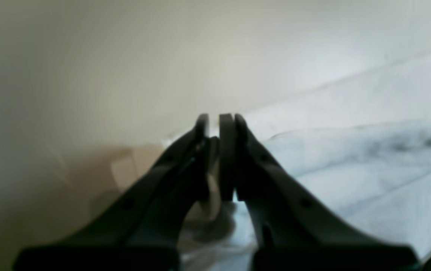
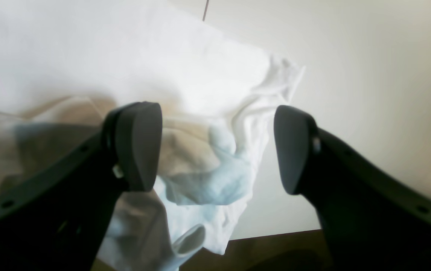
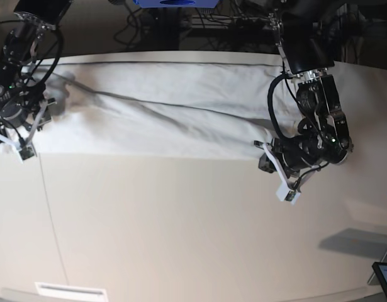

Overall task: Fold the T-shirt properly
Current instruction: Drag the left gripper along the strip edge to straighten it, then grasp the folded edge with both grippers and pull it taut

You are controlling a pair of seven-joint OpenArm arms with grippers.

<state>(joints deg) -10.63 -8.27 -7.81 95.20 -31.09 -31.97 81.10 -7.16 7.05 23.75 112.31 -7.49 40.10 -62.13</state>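
Note:
The white T-shirt point(image 3: 162, 123) lies stretched in a long band across the back of the table. My left gripper point(image 3: 263, 157) sits at its right lower corner. In the left wrist view that gripper point(image 1: 215, 120) is shut, with a sliver of the T-shirt point(image 1: 369, 158) pinched between its fingers. My right gripper point(image 3: 48, 107) hovers at the shirt's left end. In the right wrist view it point(image 2: 217, 150) stands open, and a bunched, wrinkled edge of the T-shirt point(image 2: 207, 113) lies below and between its fingers without being gripped.
The off-white tabletop point(image 3: 180, 226) fills the front, with a thin seam point(image 3: 48, 207) on the left. The table edge and dark floor point(image 2: 275, 252) show just past the shirt's left end. Cables and equipment point(image 3: 180, 19) crowd the back. A dark tablet corner point(image 3: 385, 277) sits at the lower right.

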